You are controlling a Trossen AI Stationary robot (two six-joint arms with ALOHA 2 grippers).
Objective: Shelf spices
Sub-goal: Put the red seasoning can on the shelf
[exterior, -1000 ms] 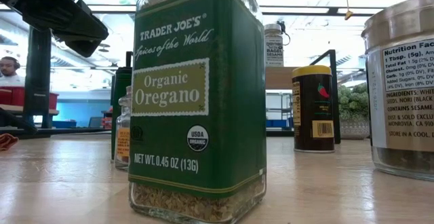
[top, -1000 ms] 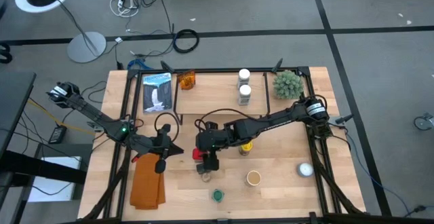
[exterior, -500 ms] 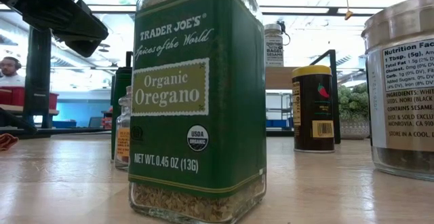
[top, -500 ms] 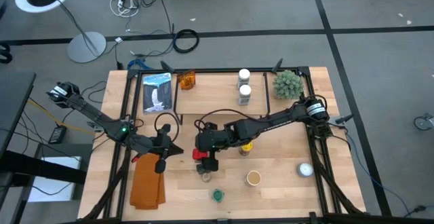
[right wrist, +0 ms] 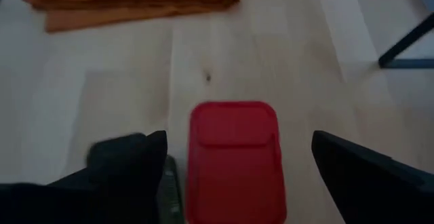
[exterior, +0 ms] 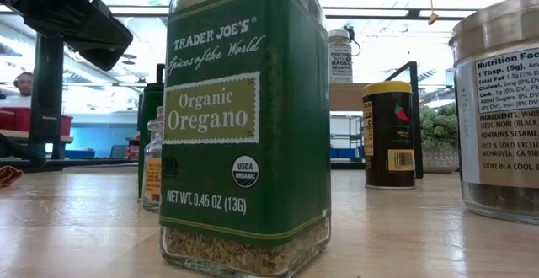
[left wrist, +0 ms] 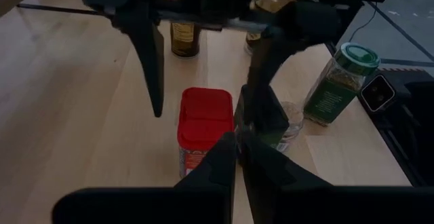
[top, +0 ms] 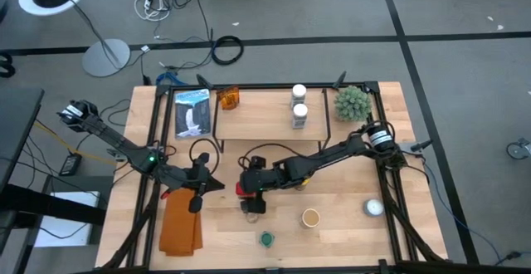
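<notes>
A red tin (right wrist: 234,159) stands upright on the tabletop near the middle. My right gripper (right wrist: 239,139) hangs open over it, slanting down, one finger on each side of the tin (left wrist: 203,125) with gaps showing. My left gripper (left wrist: 237,153) is shut and empty, just left of the tin (top: 241,189). Near the front edge stand a clear jar (top: 251,216), a green-lidded oregano jar (exterior: 244,126) and a tan-lidded jar (top: 310,217). A yellow-lidded jar (exterior: 387,135) stands behind the right arm. The shelf (top: 265,123) at the back carries an amber jar (top: 228,98) and two white-capped jars (top: 299,104).
A folded orange cloth (top: 180,224) lies at the front left. A spiky green plant ball (top: 352,102) sits at the back right and a white dome (top: 373,207) at the front right. A printed card (top: 192,112) lies left of the shelf.
My right gripper has sunk toward the red tin, and its arm has dropped lower over the table. The tin and the jars have stayed where they were.
</notes>
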